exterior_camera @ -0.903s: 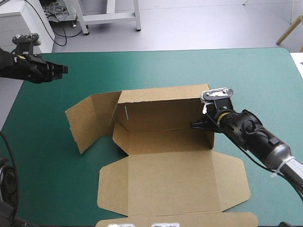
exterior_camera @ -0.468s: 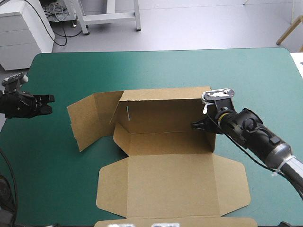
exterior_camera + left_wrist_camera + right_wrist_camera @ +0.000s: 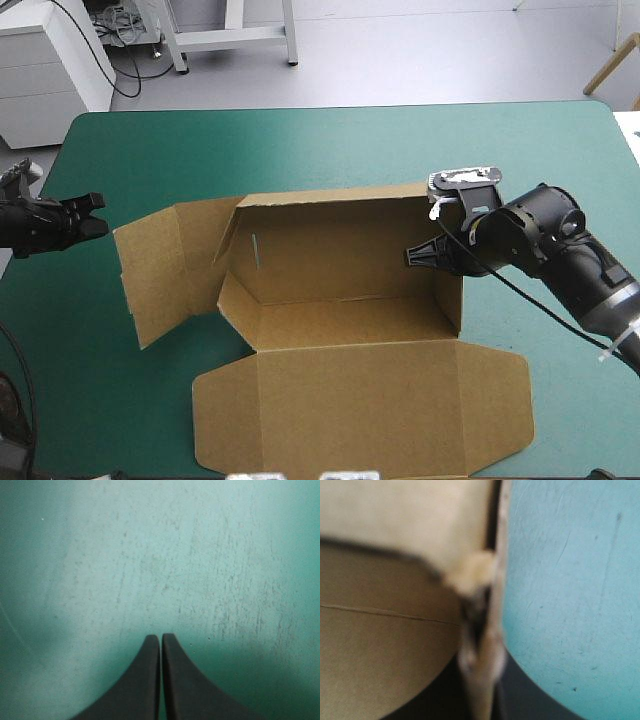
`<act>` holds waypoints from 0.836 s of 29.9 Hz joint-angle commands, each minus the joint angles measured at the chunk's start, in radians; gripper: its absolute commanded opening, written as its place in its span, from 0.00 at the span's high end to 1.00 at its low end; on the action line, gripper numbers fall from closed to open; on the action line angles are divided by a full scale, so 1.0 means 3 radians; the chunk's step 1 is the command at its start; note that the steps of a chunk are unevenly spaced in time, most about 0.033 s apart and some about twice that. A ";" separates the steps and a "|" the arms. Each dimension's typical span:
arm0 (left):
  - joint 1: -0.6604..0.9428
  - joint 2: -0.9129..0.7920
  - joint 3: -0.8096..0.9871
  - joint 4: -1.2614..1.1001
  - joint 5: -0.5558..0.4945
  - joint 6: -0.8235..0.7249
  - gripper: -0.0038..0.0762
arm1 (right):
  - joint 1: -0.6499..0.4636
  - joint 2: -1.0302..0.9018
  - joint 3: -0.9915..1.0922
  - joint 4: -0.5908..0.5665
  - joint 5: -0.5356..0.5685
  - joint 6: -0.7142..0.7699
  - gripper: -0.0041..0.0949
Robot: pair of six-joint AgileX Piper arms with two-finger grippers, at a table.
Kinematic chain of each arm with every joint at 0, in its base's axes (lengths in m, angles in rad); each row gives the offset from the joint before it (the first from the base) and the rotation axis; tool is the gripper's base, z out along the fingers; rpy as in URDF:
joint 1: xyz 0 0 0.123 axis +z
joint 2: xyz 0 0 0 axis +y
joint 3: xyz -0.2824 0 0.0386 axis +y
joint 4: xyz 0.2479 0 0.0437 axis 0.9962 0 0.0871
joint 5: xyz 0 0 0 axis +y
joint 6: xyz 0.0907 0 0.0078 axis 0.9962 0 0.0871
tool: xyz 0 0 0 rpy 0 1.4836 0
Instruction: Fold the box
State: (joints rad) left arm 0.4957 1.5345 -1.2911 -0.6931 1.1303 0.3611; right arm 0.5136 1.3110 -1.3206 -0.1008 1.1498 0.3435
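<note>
The brown box lies mid-table with its back wall and right end wall raised. Its lid is flat toward the near edge, and a left flap stands splayed outward. My right gripper is at the top of the right end wall, shut on it. In the right wrist view the board's edge runs between the black fingers, with the box's inner side to one side. My left gripper hovers at the table's left edge, shut and holding nothing. Its own view shows the joined tips over bare cover.
Bare teal-green cover stretches behind the box to the far edge, and more lies right of it. The left flap reaches close to the left gripper. The lid's front edge nears the table's near edge.
The left arm drew back and down to the table's left edge. The box stayed about where it was, its right wall held by the right gripper, which rose slightly.
</note>
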 commanded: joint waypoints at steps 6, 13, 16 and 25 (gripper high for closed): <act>0.0013 -0.0141 -0.0084 -0.0214 -0.0017 0.0009 0.95 | 0.0001 0.0028 -0.0125 0.0147 0.0183 -0.0023 0.96; 0.0013 -0.0141 -0.0084 -0.0219 0.0068 -0.0063 0.96 | -0.0093 0.0338 -0.0125 0.0100 0.0183 -0.0107 0.96; 0.0013 -0.0141 -0.0084 -0.0197 0.0068 -0.0069 0.96 | -0.0231 0.0517 -0.0125 0.0106 0.0177 -0.0198 0.96; 0.0013 -0.0141 -0.0084 -0.0197 0.0061 -0.0068 0.96 | -0.0753 0.0870 -0.0125 0.0120 -0.0034 -0.0522 0.96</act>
State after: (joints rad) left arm 0.4996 1.5345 -1.2899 -0.6975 1.1567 0.3490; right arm 0.3321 1.5654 -1.3457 0.0000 1.1510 0.2400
